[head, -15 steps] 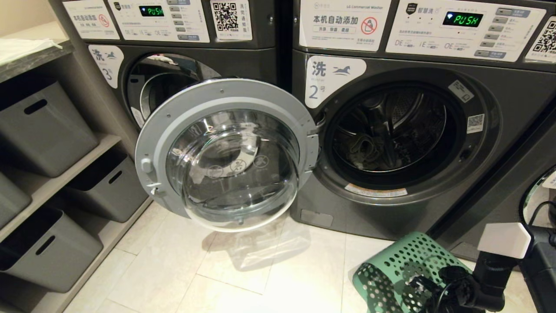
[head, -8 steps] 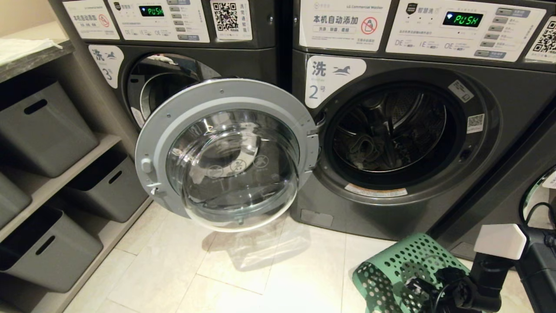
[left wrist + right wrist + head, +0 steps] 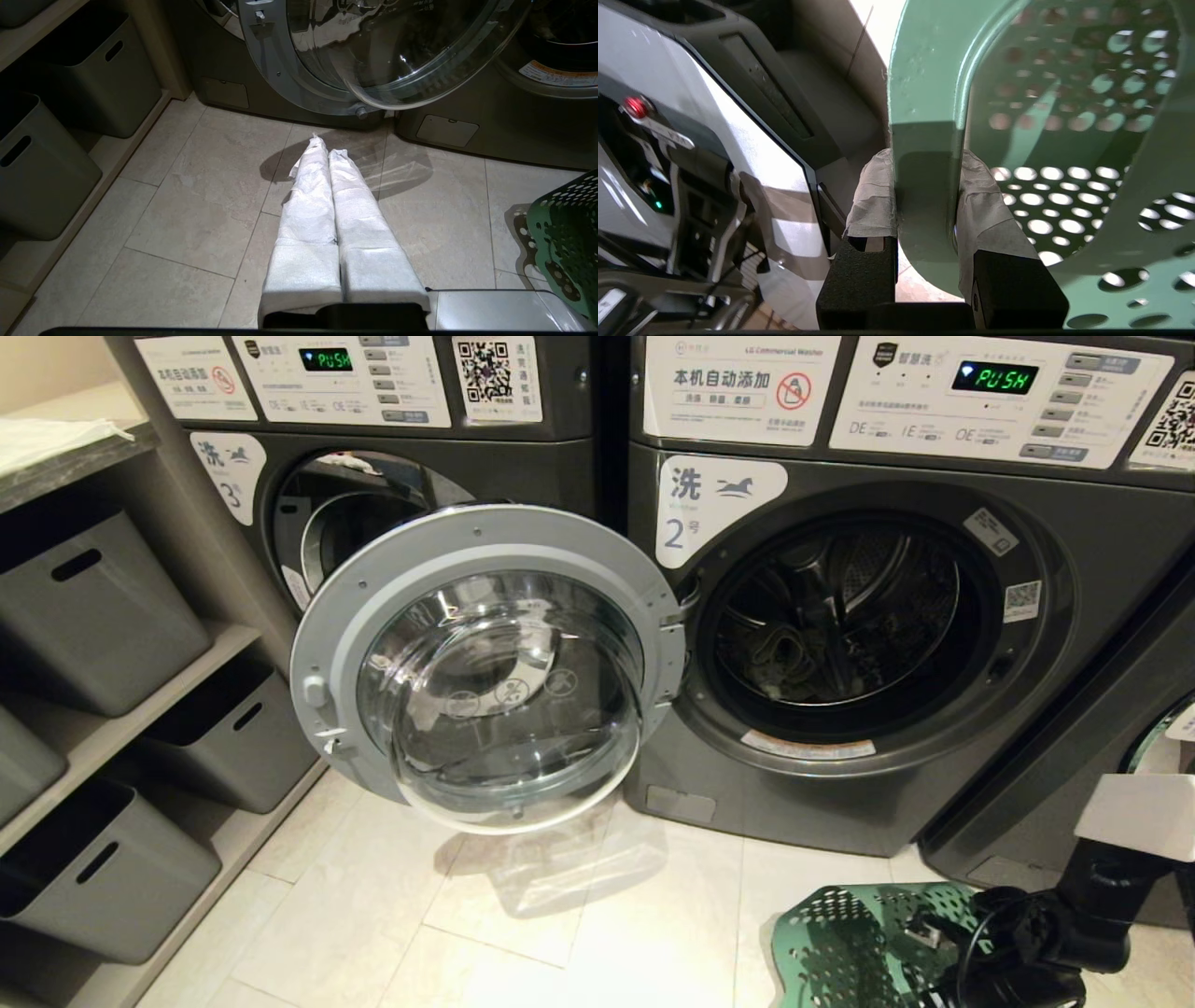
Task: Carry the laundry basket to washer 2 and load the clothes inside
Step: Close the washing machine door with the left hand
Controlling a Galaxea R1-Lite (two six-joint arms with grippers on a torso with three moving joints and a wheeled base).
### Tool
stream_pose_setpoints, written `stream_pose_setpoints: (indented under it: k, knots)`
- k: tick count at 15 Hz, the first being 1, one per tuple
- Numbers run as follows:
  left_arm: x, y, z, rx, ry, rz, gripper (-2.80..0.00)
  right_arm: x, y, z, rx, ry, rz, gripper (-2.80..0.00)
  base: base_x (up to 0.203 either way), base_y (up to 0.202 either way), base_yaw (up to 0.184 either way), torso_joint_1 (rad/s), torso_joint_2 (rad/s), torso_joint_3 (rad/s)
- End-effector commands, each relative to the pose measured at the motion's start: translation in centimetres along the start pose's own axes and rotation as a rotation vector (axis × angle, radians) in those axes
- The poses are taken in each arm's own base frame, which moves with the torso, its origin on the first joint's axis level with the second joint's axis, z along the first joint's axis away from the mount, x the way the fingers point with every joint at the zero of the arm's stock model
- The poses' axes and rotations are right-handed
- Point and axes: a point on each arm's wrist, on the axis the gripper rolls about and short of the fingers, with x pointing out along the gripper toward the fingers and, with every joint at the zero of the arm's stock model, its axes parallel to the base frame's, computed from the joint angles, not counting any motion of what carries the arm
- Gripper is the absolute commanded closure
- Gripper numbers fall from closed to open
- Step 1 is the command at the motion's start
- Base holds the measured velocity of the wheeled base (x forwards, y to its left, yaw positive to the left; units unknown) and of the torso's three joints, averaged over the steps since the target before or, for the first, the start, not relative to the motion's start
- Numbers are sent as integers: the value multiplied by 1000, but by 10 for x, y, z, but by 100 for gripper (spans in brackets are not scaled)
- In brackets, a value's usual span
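My right claw [image 3: 927, 205] is pinching the rim of the basket [image 3: 924, 84]; the right wrist view is showing this plainly, one padded finger [image 3: 873, 196] on each side of the green edge. The head view is hiding that grip: there, at the lower right of the frame, only the dark wrist and its cables are lying over the basket [image 3: 840, 943], which is sitting low on the floor [image 3: 373, 915] in front of the washer 2 [image 3: 840, 784], toward its right.

My left claw [image 3: 329, 186] is pressed together, its two white-wrapped fingers [image 3: 308, 205] touching along their length. It is hanging over the floor tiles in the middle of the left wrist frame, and it is out of the head view altogether. The same left wrist view is catching a corner of the basket at its right edge, tilted, with its holes throwing spots of shadow on the tile.

In the head view the washer 2 is standing open in the upper right, its door [image 3: 485, 663] swung out to the centre left and covering part of the washer 3 [image 3: 373, 439]. Some clothes [image 3: 780, 658] are lying inside the drum, too dark to make out further. Grey bins [image 3: 93, 607] are sitting on shelves at the left edge.
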Motion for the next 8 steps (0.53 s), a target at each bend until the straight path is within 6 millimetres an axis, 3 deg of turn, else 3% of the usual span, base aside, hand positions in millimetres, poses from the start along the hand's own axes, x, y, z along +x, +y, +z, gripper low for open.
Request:
stream_pose_setpoints:
  k: [1, 8]
  knots:
    - [0, 0, 0, 0, 0, 0, 0, -29, -3, 5, 8, -62, -39, 0, 0, 0, 0, 0, 0, 0]
    - [0, 0, 0, 0, 0, 0, 0, -81, -35, -24, 157, -152, -141, 0, 0, 0, 0, 0, 0, 0]
